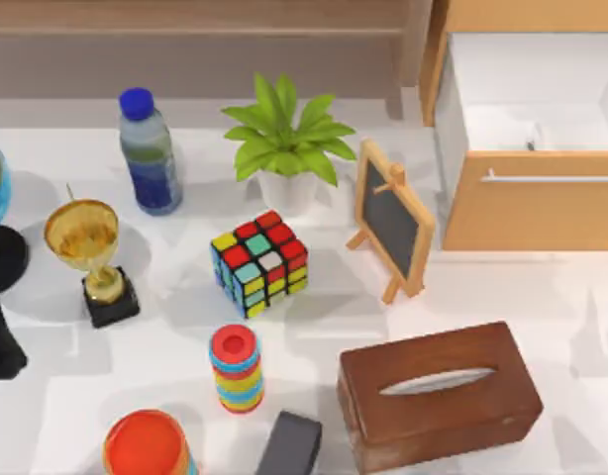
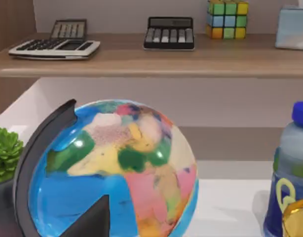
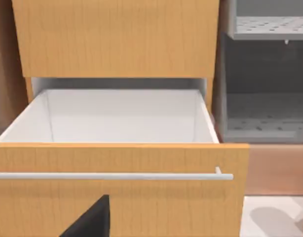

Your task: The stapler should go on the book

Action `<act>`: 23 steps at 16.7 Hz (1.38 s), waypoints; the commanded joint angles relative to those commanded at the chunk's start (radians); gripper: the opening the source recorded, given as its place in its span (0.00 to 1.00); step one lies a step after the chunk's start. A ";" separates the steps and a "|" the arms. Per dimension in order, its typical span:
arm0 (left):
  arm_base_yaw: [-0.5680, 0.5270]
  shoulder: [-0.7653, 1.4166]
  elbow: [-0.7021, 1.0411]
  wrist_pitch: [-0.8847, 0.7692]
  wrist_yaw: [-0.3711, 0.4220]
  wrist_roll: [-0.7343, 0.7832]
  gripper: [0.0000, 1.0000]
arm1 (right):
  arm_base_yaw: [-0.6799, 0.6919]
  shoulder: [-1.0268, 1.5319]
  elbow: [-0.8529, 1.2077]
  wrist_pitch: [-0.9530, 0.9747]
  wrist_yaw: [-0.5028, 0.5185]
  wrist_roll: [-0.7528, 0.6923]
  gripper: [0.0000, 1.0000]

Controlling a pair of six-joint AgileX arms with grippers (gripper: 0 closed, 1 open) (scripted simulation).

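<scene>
An open wooden drawer (image 1: 527, 148) sits at two o'clock and a brown tissue box (image 1: 438, 396) at five. The left gripper (image 2: 90, 222) faces a globe (image 2: 122, 168) at nine, and the right gripper (image 3: 87, 222) faces the drawer. Whether either grip is wide or narrow cannot be told. A dark grey block (image 1: 289, 445), possibly the stapler, lies at six.

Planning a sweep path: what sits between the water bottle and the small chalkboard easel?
The potted plant stands between water bottle and chalkboard easel, seen in the top view.

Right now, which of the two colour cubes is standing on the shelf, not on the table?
The cube in the left wrist view, beside the black calculator on the wooden shelf. The other cube sits on the white table, near the potted plant.
</scene>
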 joint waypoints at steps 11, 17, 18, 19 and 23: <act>0.000 0.000 0.000 0.000 0.000 0.000 1.00 | 0.029 0.467 0.449 -0.280 0.004 0.034 1.00; 0.000 0.000 0.000 0.000 0.000 0.000 1.00 | 0.067 1.146 1.071 -0.628 0.008 0.074 1.00; 0.000 0.000 0.000 0.000 0.000 0.000 1.00 | 0.074 1.267 1.179 -0.689 0.009 0.081 1.00; 0.000 0.000 0.000 0.000 0.000 0.000 1.00 | 0.081 1.387 1.285 -0.749 0.010 0.087 1.00; 0.000 0.000 0.000 0.000 0.000 0.000 1.00 | 0.109 1.838 1.674 -0.975 0.013 0.112 1.00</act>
